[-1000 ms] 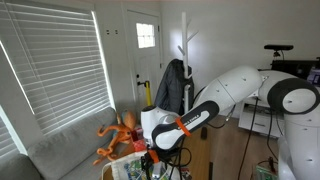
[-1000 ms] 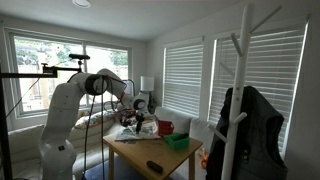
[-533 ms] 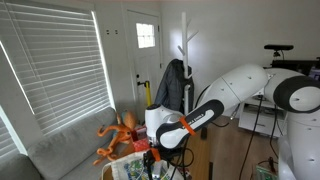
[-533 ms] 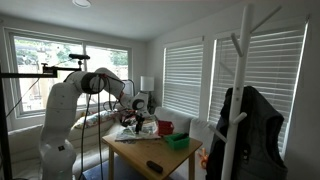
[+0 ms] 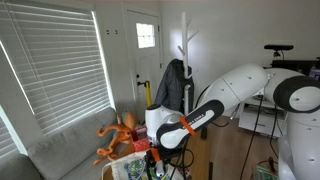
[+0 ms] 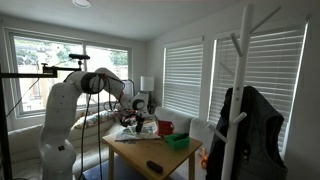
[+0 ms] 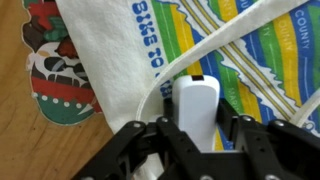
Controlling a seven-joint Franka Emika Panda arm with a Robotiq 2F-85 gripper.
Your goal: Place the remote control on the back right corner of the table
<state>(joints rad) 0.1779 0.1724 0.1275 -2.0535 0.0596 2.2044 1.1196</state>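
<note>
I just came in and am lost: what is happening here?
A white robot arm reaches down over the wooden table. In the wrist view its gripper straddles a white remote control lying on a printed cloth bag. Whether the gripper is closed on it cannot be told.

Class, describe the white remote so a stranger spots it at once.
On the brown wooden table lies a white cloth bag with blue lettering and coloured stripes. On it rests the glossy white rectangular remote control, plain amid printed patterns.
</note>
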